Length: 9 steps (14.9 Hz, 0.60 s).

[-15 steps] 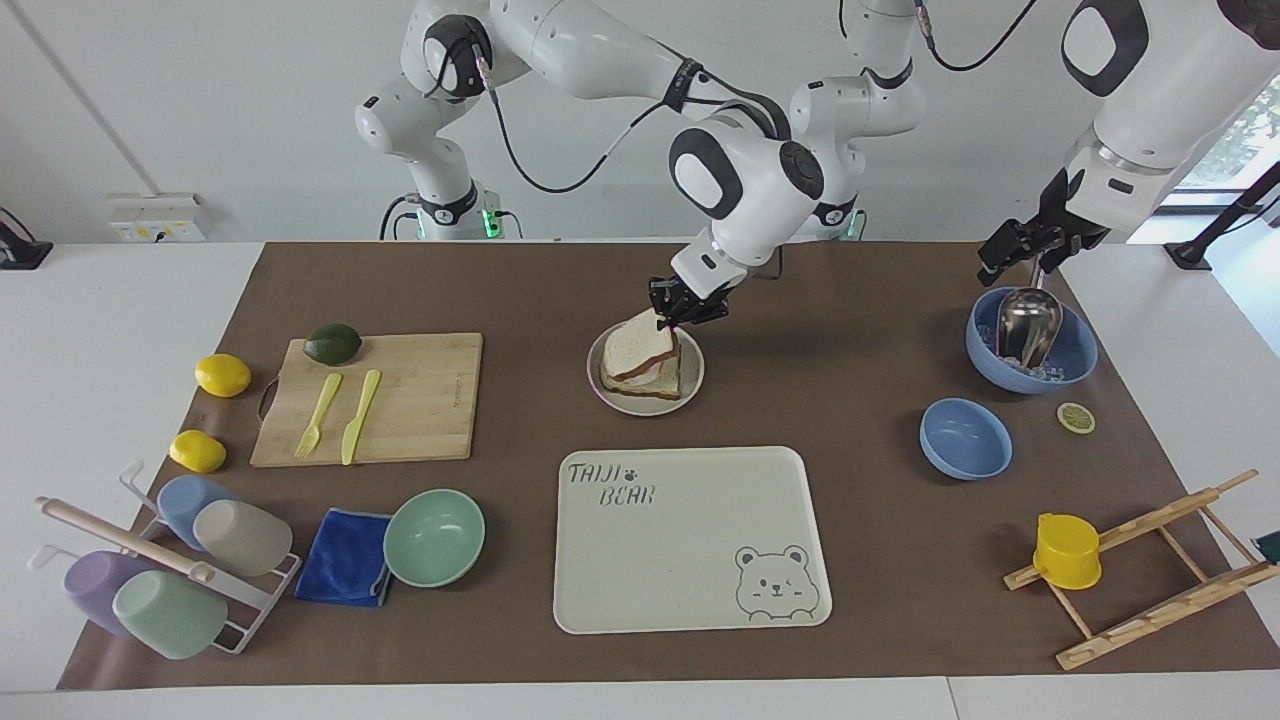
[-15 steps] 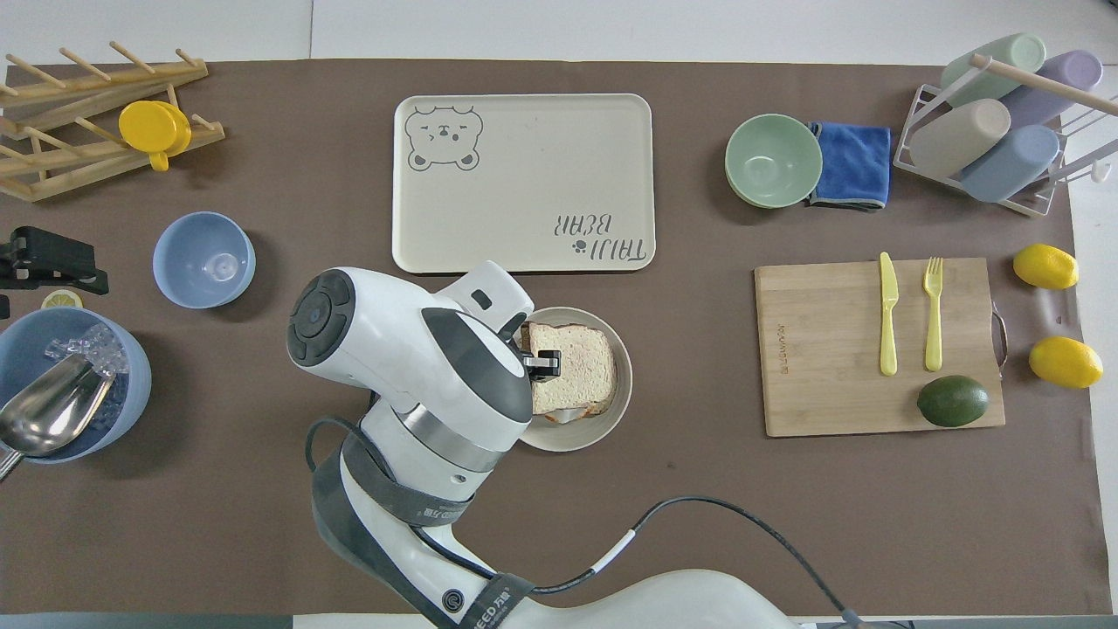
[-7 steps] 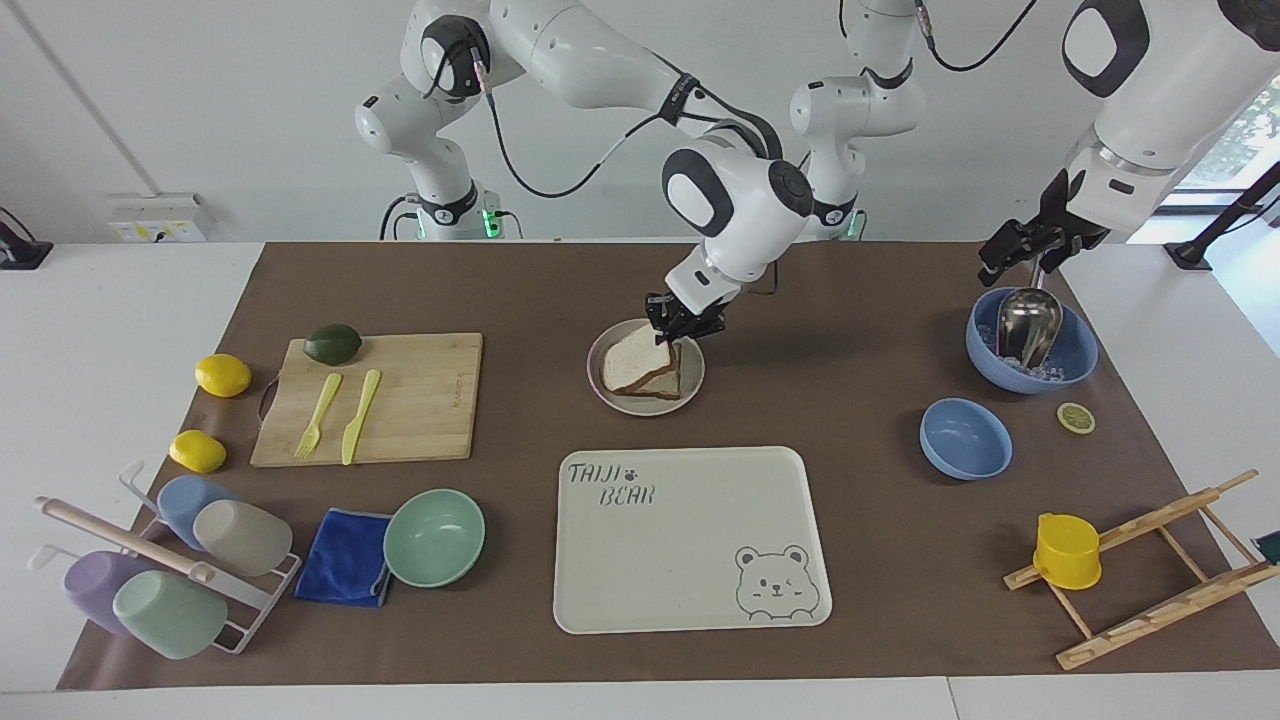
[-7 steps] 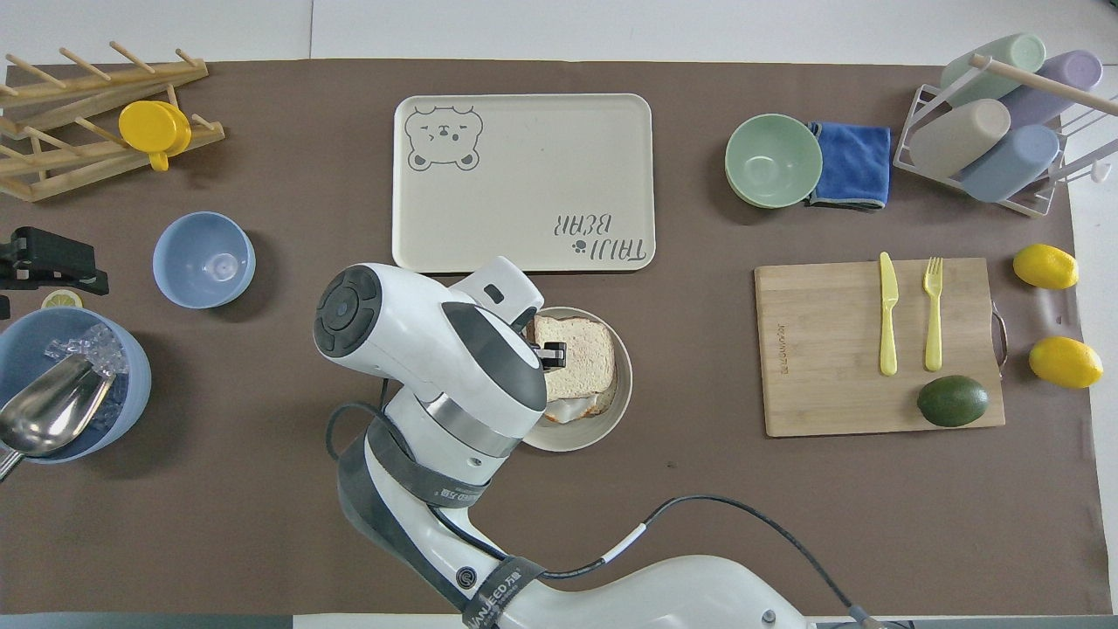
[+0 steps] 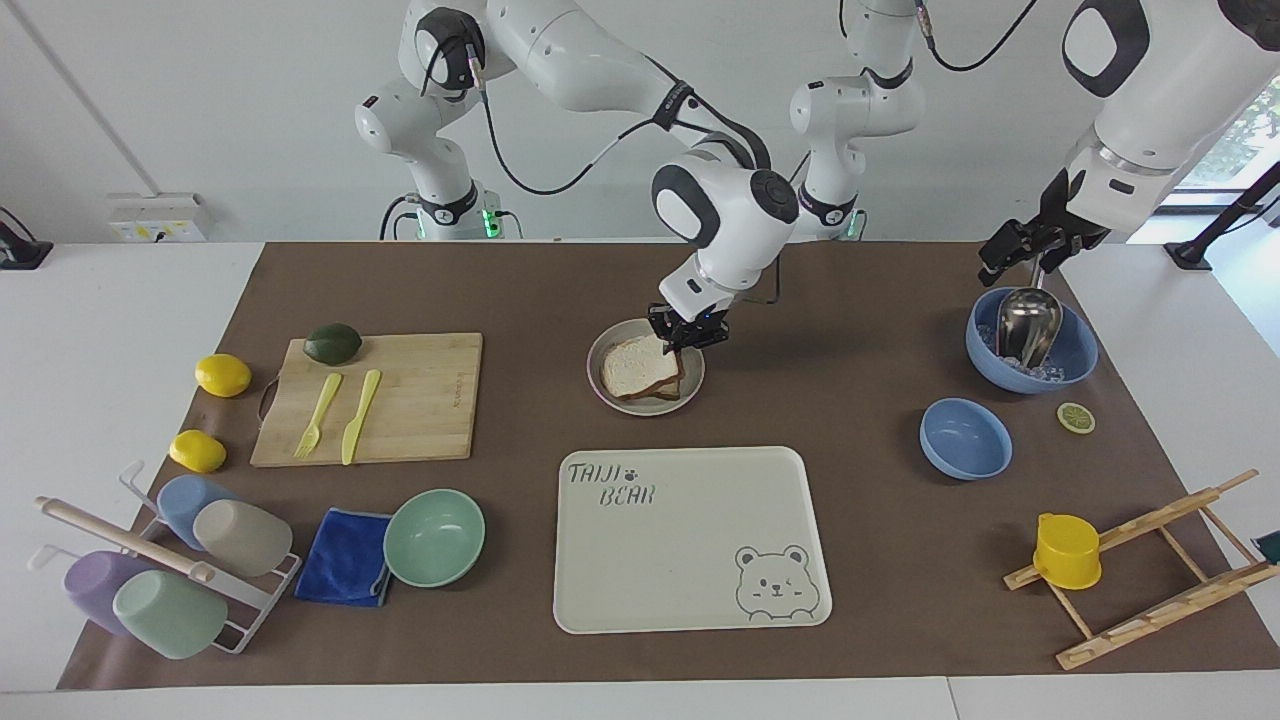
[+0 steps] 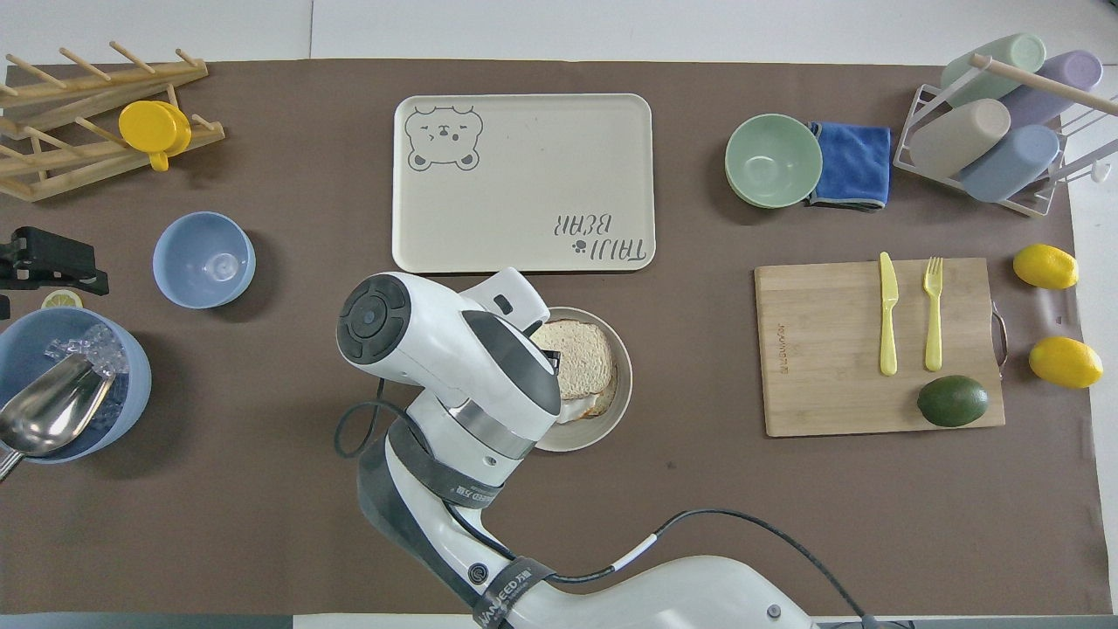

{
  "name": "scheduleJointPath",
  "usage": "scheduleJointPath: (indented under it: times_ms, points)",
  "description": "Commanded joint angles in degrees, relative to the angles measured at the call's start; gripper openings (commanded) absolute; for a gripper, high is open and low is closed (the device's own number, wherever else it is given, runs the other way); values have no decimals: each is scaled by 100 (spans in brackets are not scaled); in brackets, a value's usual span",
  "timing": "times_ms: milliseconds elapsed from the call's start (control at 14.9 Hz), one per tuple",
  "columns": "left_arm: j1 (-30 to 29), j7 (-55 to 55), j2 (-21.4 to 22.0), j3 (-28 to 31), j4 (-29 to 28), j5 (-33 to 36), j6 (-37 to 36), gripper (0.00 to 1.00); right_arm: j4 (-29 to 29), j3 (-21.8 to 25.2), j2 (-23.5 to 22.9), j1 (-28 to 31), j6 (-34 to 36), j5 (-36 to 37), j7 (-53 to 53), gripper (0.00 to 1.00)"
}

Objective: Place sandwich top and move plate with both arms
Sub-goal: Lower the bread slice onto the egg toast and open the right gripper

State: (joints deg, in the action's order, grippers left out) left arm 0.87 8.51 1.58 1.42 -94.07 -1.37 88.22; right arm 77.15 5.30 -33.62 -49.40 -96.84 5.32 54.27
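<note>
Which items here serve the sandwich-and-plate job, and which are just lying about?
Job: speckled pale bread slice; round beige-grey plate; right end effector, shut on that slice; left end effector, waiting.

Lying about: cream bear-printed tray; mint green bowl; bamboo cutting board; yellow lemons.

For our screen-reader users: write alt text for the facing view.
The right end effector, shut on the sandwich top, holds it on the stack on the plate at mid-table. A bear-printed tray lies farther from the robots. The left end effector, open, waits above a blue bowl holding a metal scoop.
</note>
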Motion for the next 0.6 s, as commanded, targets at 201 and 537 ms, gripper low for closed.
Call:
scheduleJointPath:
  times_ms: [201,537]
  points:
    - [-69,-51,141,-36,-156,-12,91,100,659,-21,338,44,-537,-242,233,0]
    - [-69,-51,141,-36,-156,-12,91,100,854,-12,383,132,-775,-524,225,63]
